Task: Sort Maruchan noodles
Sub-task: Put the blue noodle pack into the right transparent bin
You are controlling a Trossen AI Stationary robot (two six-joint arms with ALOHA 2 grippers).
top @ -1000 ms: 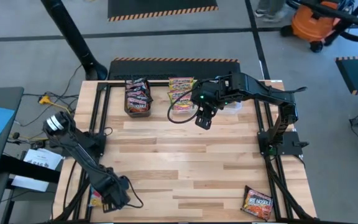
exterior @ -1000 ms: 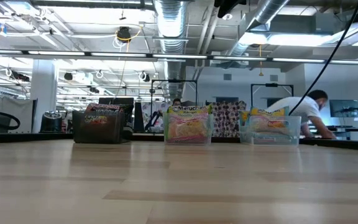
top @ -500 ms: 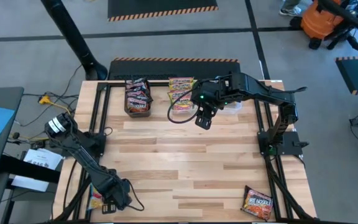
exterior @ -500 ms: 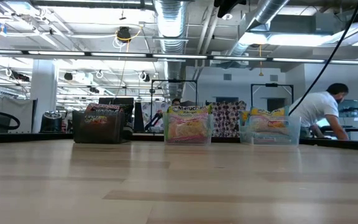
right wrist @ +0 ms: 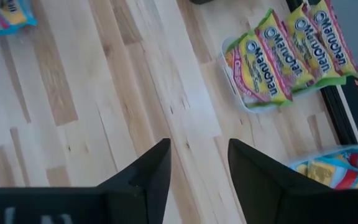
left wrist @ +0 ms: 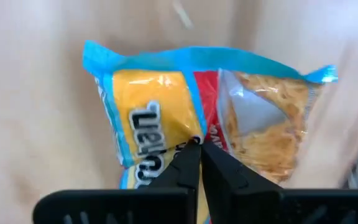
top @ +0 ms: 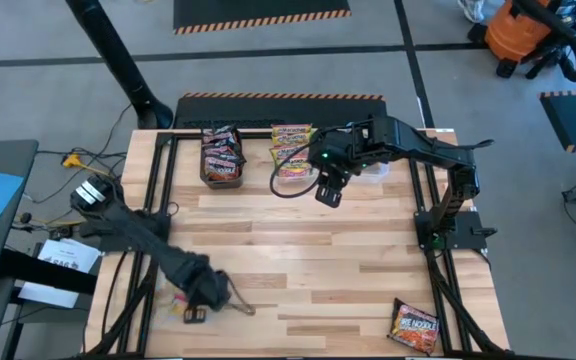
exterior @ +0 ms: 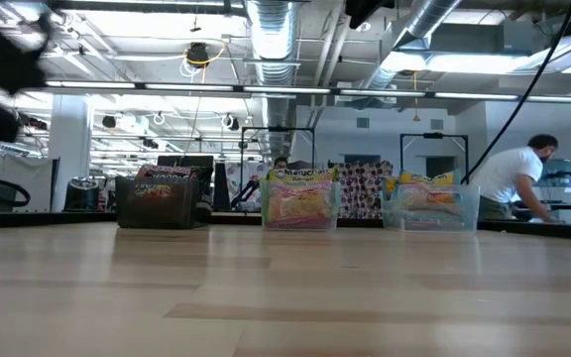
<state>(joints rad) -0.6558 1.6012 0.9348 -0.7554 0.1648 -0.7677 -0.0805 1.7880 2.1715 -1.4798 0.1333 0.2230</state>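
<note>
Three tubs of noodle packets (top: 293, 150) line the far edge; left gripper (left wrist: 197, 148) pinches a blue-edged yellow packet (left wrist: 204, 106); right gripper (right wrist: 197, 162) hovers spread.

Two dark jointed arms, black cables alongside, each tool (right wrist: 197, 165) with two tapered black fingers (left wrist: 188, 165).

Three tubs of noodle packets in a row along far edge of desk (top: 308, 250): left tub (top: 221, 160), middle tub (top: 291, 152), right tub (exterior: 430, 205). Lone packet (top: 414, 326) flat at near right corner.
</note>
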